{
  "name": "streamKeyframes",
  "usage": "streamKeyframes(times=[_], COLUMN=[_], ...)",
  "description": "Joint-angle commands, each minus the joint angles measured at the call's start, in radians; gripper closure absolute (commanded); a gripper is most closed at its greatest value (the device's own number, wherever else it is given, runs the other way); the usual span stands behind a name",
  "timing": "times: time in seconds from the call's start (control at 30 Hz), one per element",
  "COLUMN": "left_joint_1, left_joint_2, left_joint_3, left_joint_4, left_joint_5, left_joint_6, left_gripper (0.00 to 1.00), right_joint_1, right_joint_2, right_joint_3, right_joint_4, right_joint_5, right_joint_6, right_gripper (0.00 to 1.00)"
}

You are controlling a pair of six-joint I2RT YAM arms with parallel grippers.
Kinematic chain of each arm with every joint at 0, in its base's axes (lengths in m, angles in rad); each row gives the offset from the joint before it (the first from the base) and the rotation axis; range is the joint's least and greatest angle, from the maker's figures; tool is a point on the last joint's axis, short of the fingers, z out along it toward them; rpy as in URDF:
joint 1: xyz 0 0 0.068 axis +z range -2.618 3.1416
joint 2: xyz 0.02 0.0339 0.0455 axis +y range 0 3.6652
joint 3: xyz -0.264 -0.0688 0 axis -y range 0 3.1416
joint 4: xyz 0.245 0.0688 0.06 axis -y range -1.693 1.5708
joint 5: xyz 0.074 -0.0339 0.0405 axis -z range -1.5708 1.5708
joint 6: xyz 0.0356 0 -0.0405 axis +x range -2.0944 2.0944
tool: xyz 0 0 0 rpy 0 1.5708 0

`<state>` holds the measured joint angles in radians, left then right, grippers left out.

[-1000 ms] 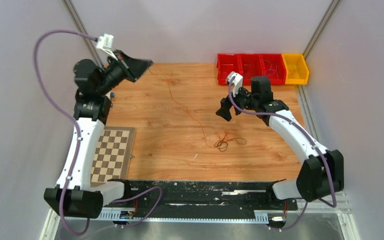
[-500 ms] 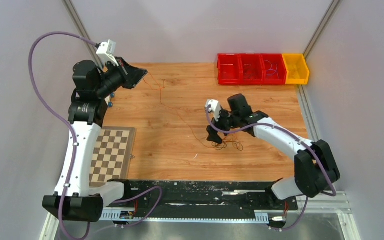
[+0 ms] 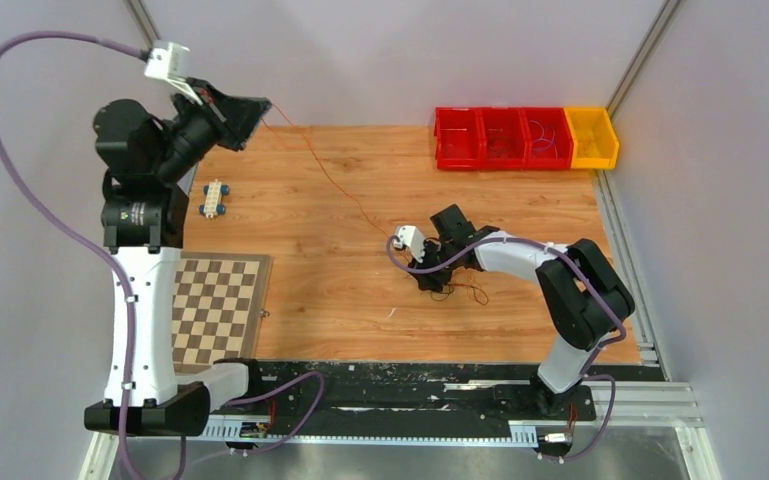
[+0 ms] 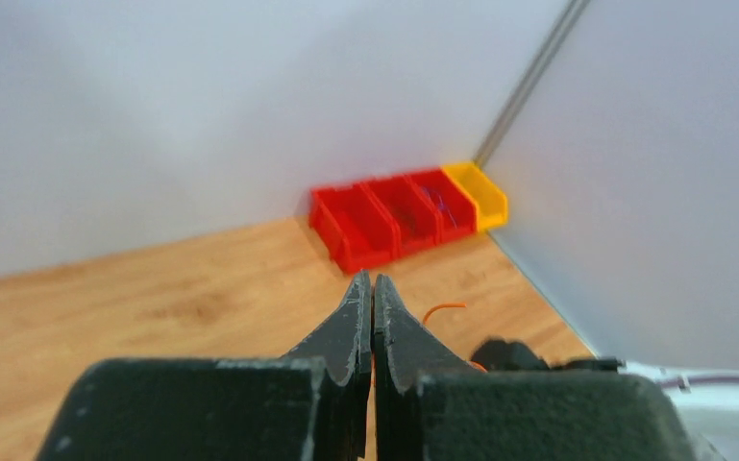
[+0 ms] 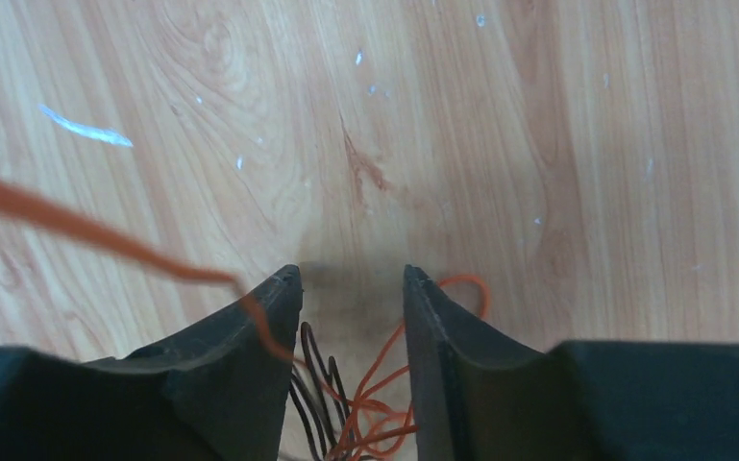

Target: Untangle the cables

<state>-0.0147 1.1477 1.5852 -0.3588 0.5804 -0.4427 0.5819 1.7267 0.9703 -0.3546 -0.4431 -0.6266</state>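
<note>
The cables are a small tangle (image 3: 457, 290) of orange and dark wires on the wooden table, right of centre. One orange strand (image 3: 328, 178) runs in a slight curve from it up to my left gripper (image 3: 260, 108), which is raised at the far left and shut on that strand. In the left wrist view the left gripper (image 4: 373, 283) has its fingers pressed together, with orange wire (image 4: 442, 307) curling beside them. My right gripper (image 5: 351, 288) is down on the table, jaws apart, straddling the tangle (image 5: 370, 399). The orange strand (image 5: 86, 229) crosses its left finger.
Red bins (image 3: 503, 138) and a yellow bin (image 3: 592, 137) line the far right edge. A chessboard (image 3: 218, 310) lies at the near left. A small blue-and-white part (image 3: 215, 198) sits behind it. A black rail (image 3: 410, 385) runs along the near edge.
My left gripper has lifted and swung left, drawing the orange strand along. My right arm has come down over the tangle, and its jaws have narrowed around it.
</note>
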Motion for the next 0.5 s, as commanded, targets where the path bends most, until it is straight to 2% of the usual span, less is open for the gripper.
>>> streamKeyframes(times=[0.0,0.17,0.2,0.33,0.47], left_joint_1=[0.086,0.136,0.14,0.181,0.266], left_joint_2=[0.041,0.093,0.095,0.119,0.184], left_joint_3=[0.179,0.318,0.327,0.402,0.568], left_joint_4=[0.052,0.074,0.078,0.091,0.101], left_joint_5=[0.019,0.023,0.019,-0.025,-0.077], left_joint_6=[-0.019,-0.027,-0.025,-0.018,-0.065], left_gripper=[1.0,1.0,1.0,1.0,1.0], right_joint_1=[-0.003,-0.023,-0.033,-0.088,-0.162], right_joint_2=[-0.052,-0.07,-0.068,-0.074,-0.09], right_joint_3=[-0.055,-0.118,-0.122,-0.134,-0.151], right_joint_4=[0.015,0.003,0.0,-0.025,-0.06], right_joint_5=[0.057,0.128,0.142,0.177,0.184], right_joint_6=[-0.084,-0.114,-0.114,-0.124,-0.156], right_gripper=[0.61,0.89,0.92,0.93,0.9])
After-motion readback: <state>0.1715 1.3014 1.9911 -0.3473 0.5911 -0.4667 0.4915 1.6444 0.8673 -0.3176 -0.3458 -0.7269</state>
